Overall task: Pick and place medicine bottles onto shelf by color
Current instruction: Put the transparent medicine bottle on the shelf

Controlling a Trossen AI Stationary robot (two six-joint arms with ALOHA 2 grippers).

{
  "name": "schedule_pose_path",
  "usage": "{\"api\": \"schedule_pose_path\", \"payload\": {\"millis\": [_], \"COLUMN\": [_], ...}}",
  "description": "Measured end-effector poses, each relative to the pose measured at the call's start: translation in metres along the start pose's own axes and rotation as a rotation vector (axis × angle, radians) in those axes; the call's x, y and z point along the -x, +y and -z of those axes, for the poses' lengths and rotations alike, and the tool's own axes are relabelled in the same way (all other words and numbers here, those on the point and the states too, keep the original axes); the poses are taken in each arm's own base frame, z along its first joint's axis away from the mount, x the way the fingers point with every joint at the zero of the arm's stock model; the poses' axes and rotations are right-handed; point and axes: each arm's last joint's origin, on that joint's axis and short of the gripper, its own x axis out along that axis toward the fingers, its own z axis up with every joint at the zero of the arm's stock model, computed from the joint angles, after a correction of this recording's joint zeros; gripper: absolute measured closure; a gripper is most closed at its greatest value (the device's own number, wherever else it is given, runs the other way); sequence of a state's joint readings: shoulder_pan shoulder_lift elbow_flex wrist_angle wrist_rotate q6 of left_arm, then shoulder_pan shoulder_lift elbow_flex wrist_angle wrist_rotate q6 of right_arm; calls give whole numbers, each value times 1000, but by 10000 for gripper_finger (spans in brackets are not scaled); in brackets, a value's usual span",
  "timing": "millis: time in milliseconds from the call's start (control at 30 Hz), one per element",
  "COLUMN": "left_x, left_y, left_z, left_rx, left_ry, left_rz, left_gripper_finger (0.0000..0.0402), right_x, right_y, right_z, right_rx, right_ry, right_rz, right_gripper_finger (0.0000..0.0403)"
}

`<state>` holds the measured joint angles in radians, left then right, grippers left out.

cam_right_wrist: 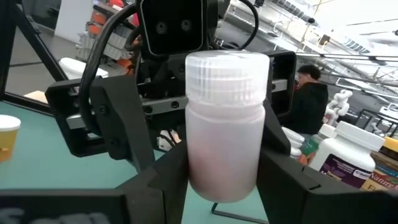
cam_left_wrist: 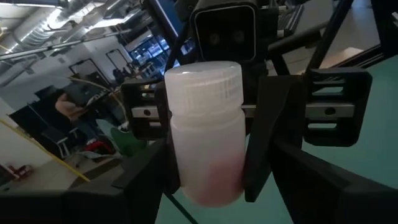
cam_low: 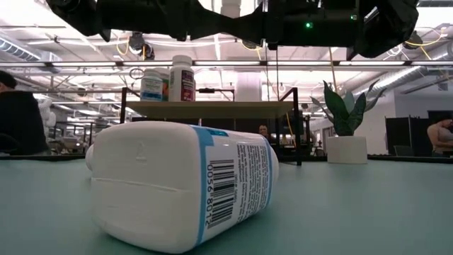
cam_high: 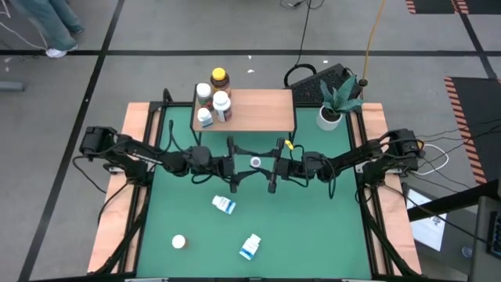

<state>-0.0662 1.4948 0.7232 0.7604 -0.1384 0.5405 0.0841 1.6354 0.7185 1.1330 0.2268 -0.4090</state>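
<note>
A plain white bottle [cam_high: 255, 162] with a ribbed white lid stands upright in the air between my two grippers, above the middle of the table. My right gripper [cam_high: 272, 168] is shut on it; the bottle also shows in the right wrist view [cam_right_wrist: 224, 118]. My left gripper [cam_high: 237, 169] is open, with a finger on either side of the same bottle [cam_left_wrist: 205, 137]. The shelf [cam_high: 258, 110] stands at the far side with several bottles on its left end, among them an amber one [cam_high: 220, 77]. Two blue-labelled bottles [cam_high: 224, 204] [cam_high: 250, 247] lie on their sides on the table. My right gripper pinches the white bottle's lower body [cam_right_wrist: 208, 177] between its two fingers [cam_right_wrist: 158, 180]. The fingers come level from the table's right side. The bottle stands upright with its lid up, lifted clear of the table.
A small yellow-orange bottle with a white lid [cam_high: 178, 242] stands near the front left. A potted plant [cam_high: 329, 116] stands to the right of the shelf. The lying blue-labelled bottle [cam_low: 184, 184] fills the low view. Wooden side boards [cam_high: 117, 219] edge the green mat. People show in the room beyond.
</note>
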Motion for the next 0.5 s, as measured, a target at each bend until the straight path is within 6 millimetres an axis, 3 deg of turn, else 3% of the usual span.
{"api": "schedule_pose_path", "payload": {"millis": [300,500], "left_x": [0,1], "left_y": [1,0], "left_z": [-2,-6], "left_rx": [32,78], "left_ry": [-30,-64], "left_rz": [-14,-7], "left_gripper_finger": [111,125], "right_x": [0,0], "right_y": [-1,-1], "right_z": [1,1], "right_rx": [25,27], "right_ry": [12,17], "right_rz": [1,-1], "right_gripper_finger": [246,246]}}
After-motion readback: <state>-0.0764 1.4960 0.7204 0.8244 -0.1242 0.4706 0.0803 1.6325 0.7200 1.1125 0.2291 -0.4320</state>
